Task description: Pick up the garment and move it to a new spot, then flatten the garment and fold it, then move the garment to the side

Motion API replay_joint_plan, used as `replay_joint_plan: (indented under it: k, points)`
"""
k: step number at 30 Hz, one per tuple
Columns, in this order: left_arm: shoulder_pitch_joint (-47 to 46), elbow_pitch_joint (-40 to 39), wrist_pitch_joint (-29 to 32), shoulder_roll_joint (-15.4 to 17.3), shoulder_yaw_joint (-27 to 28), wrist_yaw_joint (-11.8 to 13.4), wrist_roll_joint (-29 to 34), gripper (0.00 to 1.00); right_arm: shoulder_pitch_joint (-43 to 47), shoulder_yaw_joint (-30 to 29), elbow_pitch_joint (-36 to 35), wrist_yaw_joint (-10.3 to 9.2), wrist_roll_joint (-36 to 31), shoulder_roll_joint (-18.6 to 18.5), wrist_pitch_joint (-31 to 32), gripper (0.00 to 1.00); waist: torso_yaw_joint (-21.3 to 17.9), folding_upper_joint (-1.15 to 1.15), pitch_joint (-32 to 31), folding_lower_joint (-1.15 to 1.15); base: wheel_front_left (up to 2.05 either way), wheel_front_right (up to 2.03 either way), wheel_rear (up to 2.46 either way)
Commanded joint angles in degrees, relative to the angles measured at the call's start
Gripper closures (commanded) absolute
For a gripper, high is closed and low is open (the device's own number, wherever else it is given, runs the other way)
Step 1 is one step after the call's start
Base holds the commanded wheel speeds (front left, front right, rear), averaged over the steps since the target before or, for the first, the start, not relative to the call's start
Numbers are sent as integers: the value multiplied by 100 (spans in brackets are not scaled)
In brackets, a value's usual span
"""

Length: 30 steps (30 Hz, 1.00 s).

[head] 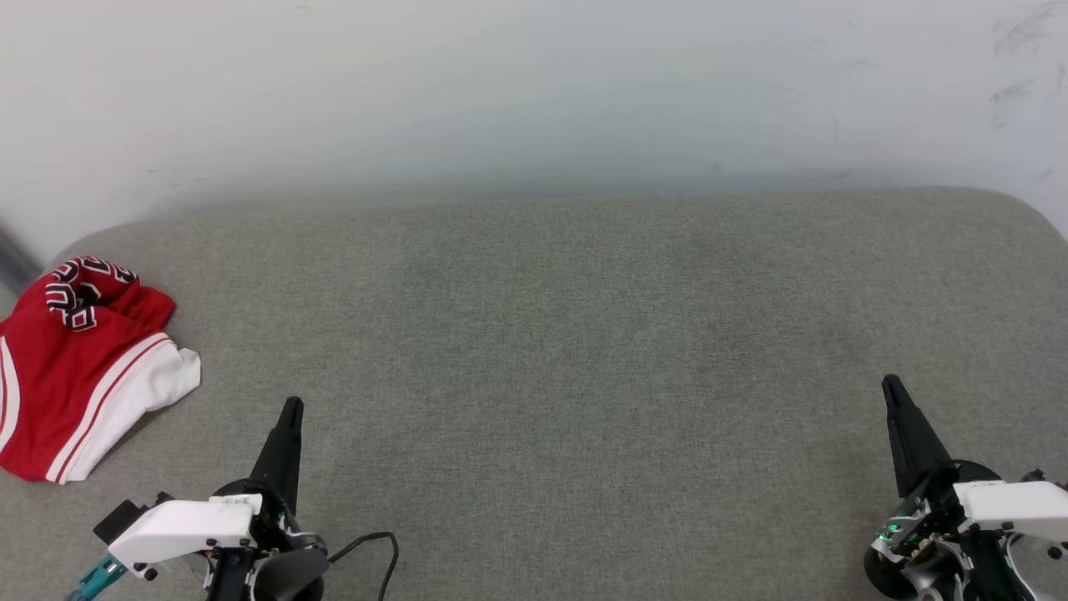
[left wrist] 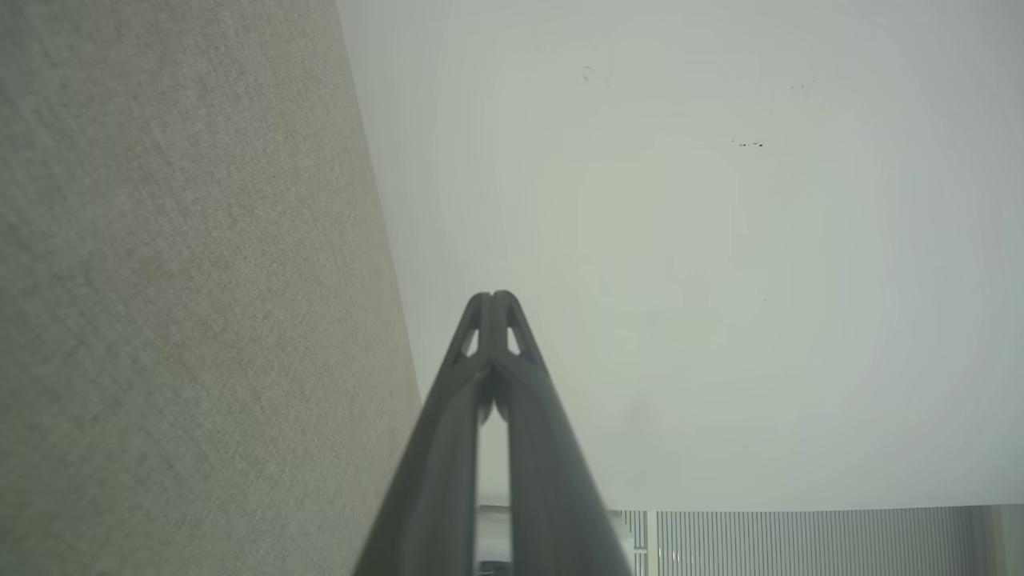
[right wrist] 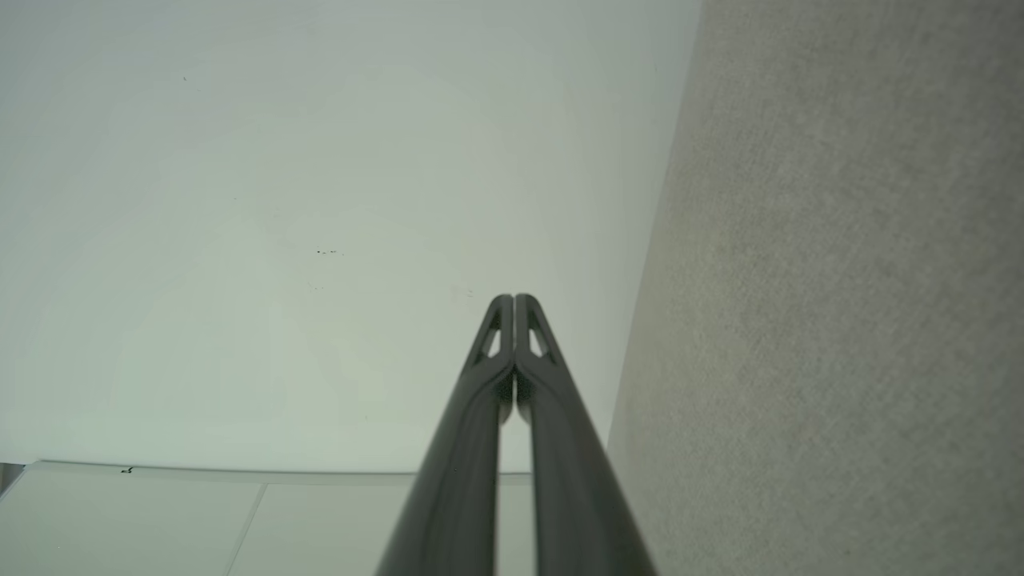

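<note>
Grey fabric-topped desk (head: 542,334) against pale wall (head: 501,83). Left claw (head: 292,406) low at near-left, fingers pressed together, empty, pointing toward far edge. Right claw (head: 890,384) at near-right, likewise closed and empty. Garment (head: 83,367) crumpled at left edge toward far-left corner, apart from both claws; black white-outlined lettering folded, unreadable.

The shirt (head: 75,376) lies bunched at the table's (head: 584,334) left side, partly cut off by the head view's left edge. Its black letters (head: 67,296) fold into the cloth and cannot be read. A dark strip (head: 12,255) at the far left is too cropped to identify. The left arm (head: 183,526) and right arm (head: 1010,505) run off the near edge.
</note>
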Motion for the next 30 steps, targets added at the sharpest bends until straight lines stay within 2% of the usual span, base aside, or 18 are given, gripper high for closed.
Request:
replay_joint_plan:
  k: [1, 22, 23, 30]
  points:
    - [-49, 4, 16, -3, 15, -17, 15, 100, -54, 5, 0, 0, 18, -23, 5, 100, 0, 0, 0, 0, 0, 0, 0]
    - [-49, 4, 13, -3, 12, -17, 12, 100, -54, 5, 0, 0, 18, -23, 5, 100, 0, 0, 0, 0, 0, 0, 0]
    - [0, -1, -2, 0, 0, 0, 1, 0, 0, 0, -1, 0, -1, 0, -1, 0, 0, 0, 0, 0, 0, 0, 0]
    - [181, 124, -111, -26, -48, 4, 53, 0, 168, 84, 113, -8, -80, 18, -109, 0, -1, 0, 5, 0, 0, 0, 0]
